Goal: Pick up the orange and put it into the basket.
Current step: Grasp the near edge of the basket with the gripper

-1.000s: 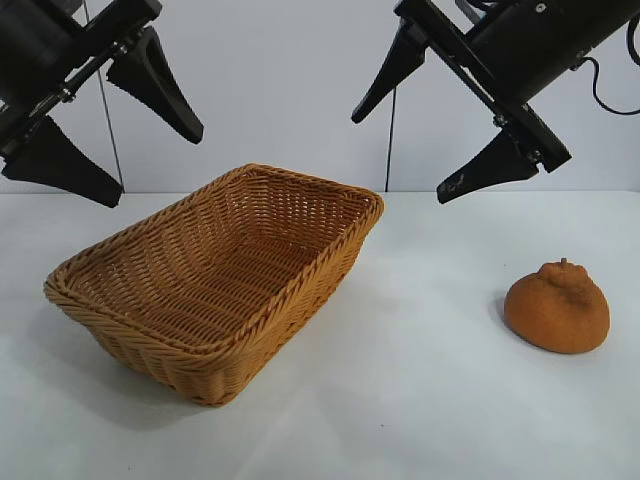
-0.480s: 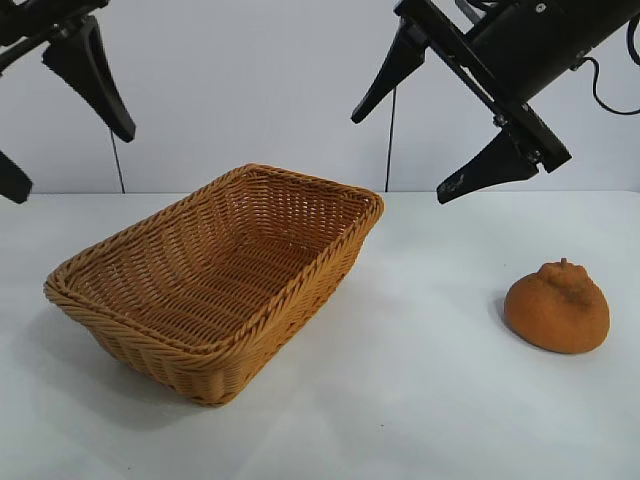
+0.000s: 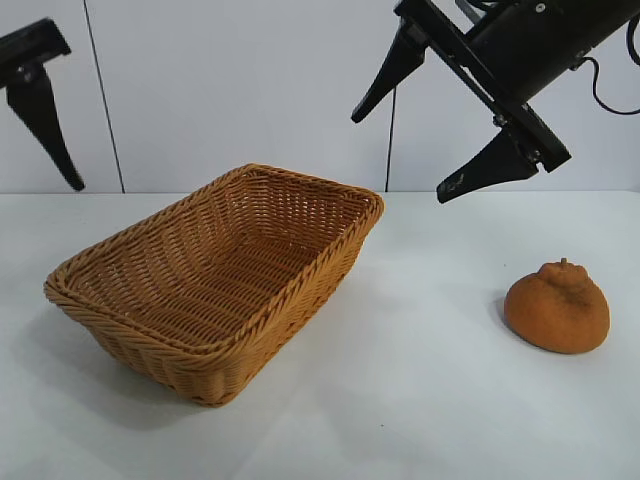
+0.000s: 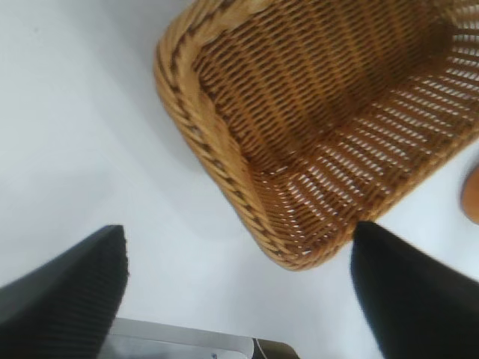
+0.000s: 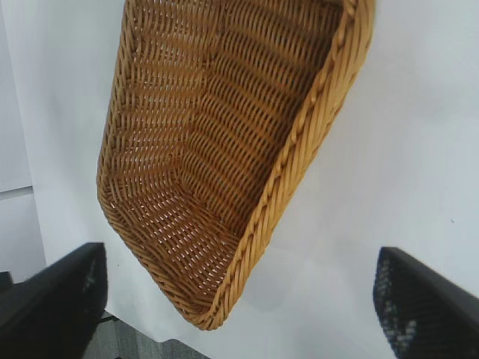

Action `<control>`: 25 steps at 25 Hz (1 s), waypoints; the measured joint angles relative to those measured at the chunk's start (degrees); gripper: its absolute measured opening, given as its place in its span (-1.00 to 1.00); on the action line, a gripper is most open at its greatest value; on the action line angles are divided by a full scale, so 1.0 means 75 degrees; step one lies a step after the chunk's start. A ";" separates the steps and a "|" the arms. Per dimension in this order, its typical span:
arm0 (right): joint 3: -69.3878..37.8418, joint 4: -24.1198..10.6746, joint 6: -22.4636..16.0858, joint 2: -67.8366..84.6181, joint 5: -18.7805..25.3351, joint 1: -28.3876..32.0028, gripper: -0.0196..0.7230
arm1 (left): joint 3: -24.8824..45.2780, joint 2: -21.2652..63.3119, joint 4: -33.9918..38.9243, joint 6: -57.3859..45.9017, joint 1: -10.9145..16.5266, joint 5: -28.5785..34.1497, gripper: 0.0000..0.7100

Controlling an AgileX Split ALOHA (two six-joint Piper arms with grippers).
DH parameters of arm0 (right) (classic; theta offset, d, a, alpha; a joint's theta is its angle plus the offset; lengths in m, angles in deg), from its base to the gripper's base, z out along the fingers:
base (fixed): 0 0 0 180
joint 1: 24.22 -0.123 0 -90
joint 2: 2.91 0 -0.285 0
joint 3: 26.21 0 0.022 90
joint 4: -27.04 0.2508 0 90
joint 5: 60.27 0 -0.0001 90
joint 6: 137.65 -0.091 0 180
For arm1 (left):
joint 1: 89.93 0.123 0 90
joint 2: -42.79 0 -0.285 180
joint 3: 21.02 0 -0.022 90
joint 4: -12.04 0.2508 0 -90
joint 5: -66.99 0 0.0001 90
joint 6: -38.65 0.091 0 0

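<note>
Nothing gripped yet: bumpy dull orange-brown orange (image 3: 557,307) sits on the table at 4 o'clock of the tan woven wicker basket (image 3: 215,277), so drop your wide-open right gripper (image 3: 415,125) straight over it, left gripper (image 3: 45,120) open, moving

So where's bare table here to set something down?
Bare table lies between the basket and the orange, and all along the front edge. The basket itself is empty. Nowhere is crowded; the right gripper hangs open overhead.
</note>
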 joint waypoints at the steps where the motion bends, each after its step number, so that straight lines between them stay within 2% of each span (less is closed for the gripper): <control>1: 0.0000 0.0000 0.0000 0.0000 0.0000 0.0000 0.83 | 0.0166 0.0006 0.0008 -0.0194 -0.0026 -0.0177 0.64; 4: 0.0000 0.0000 0.0000 0.0000 0.0000 0.0000 0.83 | 0.0477 0.0006 0.0027 -0.0659 -0.0319 -0.0653 0.64; 7: 0.0000 0.0000 0.0000 0.0000 -0.0023 0.0000 0.83 | 0.0536 -0.0001 0.0104 -0.1133 -0.0857 -0.1167 0.64; 10: 0.0000 0.0000 0.0000 0.0000 -0.0032 0.0000 0.83 | 0.0536 -0.0085 0.0456 -0.1985 -0.1397 -0.1656 0.64; 13: 0.0000 0.0000 0.0000 0.0000 -0.0041 0.0000 0.83 | 0.0536 -0.0365 0.0934 -0.2957 -0.1737 -0.1789 0.64; 16: 0.0000 0.0000 0.0000 0.0000 -0.0041 0.0000 0.83 | 0.0536 -0.0724 0.1337 -0.3602 -0.1873 -0.1932 0.64; 21: 0.0000 0.0000 0.0000 0.0000 -0.0041 0.0000 0.83 | 0.0536 -0.1322 0.1929 -0.4485 -0.1888 -0.2343 0.64; 25: 0.0000 0.0000 0.0000 0.0000 -0.0041 0.0000 0.83 | 0.0536 -0.1898 0.2052 -0.4815 -0.1888 -0.2917 0.64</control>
